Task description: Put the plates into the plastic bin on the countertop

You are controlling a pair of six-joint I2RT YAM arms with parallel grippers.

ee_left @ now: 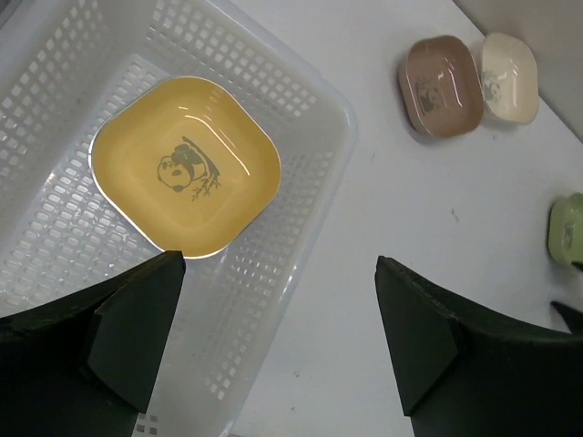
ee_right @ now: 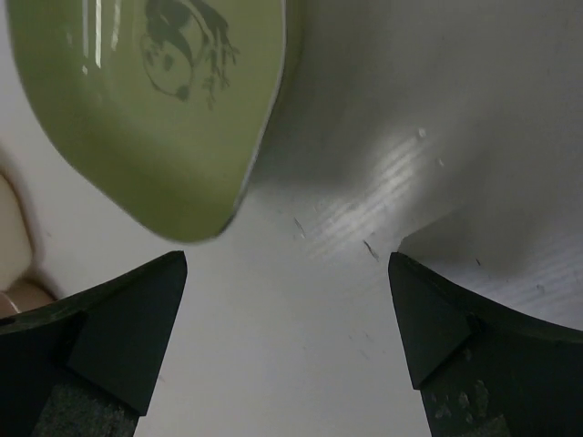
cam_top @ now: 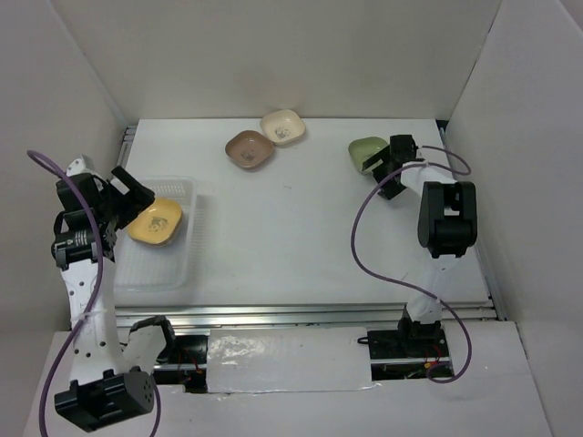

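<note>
A yellow plate (cam_top: 155, 222) (ee_left: 185, 164) lies flat inside the translucent plastic bin (cam_top: 162, 270) (ee_left: 305, 228) at the left of the countertop (cam_top: 291, 237). My left gripper (cam_top: 129, 193) (ee_left: 278, 264) hangs open high above the bin, holding nothing. A brown plate (cam_top: 250, 149) (ee_left: 440, 86) and a cream plate (cam_top: 283, 127) (ee_left: 508, 66) sit touching at the back centre. A green plate (cam_top: 366, 151) (ee_right: 155, 100) rests at the back right. Beside it my right gripper (cam_top: 387, 175) (ee_right: 288, 257) stands open and empty over bare table, just short of the plate's rim.
White walls (cam_top: 528, 137) close in the back and both sides. A metal rail (cam_top: 310, 314) runs along the near edge in front of the arm bases. A purple cable (cam_top: 360, 246) loops off the right arm over the table.
</note>
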